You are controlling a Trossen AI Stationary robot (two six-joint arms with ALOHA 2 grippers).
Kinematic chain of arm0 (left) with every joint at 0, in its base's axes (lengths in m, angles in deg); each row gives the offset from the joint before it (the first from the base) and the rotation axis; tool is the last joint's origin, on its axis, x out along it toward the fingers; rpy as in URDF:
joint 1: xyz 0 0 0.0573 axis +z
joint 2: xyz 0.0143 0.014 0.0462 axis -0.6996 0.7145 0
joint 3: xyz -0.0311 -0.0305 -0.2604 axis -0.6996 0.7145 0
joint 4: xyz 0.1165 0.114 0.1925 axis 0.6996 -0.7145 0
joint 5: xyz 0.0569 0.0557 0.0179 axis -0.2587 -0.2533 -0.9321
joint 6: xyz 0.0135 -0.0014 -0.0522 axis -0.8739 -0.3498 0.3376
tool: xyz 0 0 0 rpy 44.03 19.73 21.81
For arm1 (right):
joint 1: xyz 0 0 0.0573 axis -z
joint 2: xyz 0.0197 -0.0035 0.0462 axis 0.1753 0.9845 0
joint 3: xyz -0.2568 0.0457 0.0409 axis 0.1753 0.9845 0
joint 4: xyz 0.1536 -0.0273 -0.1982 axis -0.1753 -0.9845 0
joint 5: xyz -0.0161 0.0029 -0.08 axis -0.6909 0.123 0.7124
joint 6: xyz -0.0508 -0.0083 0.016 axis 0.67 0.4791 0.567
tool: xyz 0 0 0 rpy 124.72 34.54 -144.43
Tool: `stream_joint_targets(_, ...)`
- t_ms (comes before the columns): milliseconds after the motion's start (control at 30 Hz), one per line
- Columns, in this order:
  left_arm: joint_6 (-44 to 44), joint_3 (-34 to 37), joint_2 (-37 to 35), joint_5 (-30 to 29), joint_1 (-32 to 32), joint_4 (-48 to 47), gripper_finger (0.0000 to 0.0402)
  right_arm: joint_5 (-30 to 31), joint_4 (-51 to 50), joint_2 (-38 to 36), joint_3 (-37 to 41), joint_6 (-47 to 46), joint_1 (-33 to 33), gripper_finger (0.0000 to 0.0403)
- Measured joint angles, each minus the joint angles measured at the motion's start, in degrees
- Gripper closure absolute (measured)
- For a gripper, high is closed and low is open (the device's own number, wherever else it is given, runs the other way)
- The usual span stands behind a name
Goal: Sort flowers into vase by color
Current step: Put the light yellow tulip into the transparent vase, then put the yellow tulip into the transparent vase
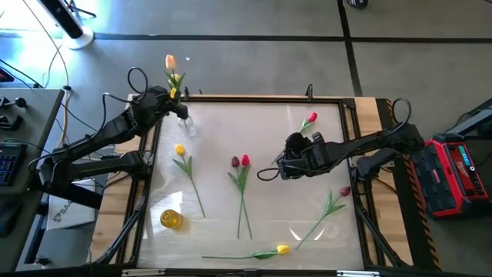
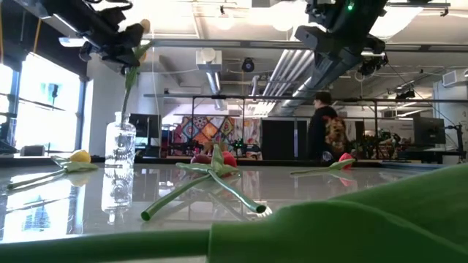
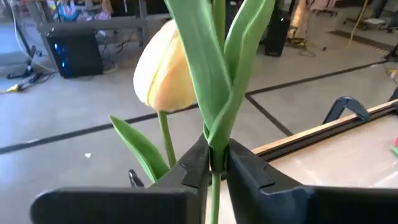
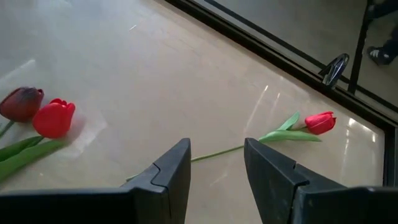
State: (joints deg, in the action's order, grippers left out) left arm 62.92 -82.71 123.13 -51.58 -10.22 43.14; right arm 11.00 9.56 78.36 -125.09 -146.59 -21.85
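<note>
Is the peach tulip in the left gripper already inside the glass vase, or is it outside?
Partly in: the left gripper pinches the peach tulip upright; low view shows its stem entering the glass vase.

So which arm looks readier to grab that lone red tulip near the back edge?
The right. Its open gripper hangs just over that red tulip, while the left gripper is shut on a peach tulip above the vase.

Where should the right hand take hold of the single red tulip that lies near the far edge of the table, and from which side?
Grip the red tulip on its thin green stem, below the leaf and away from the soft head. Come straight down from above: it lies flat on the table. The open right hand hovers over the stem, which runs across from one finger toward the other.
</note>
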Motion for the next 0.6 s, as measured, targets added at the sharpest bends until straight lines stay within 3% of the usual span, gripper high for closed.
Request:
stream_joint_targets(333,0.01,0.00,0.30,0.74,-1.93,-7.65,0.0284,0.76,2.40,6.89,0.00,-1.00,-1.17,0.0263)
stream_joint_targets(600,0.88,0.00,-7.45,2.35,-6.52,-15.41,0.0262,-1.00,2.50,8.76,0.02,-3.77,-1.38,0.0263)
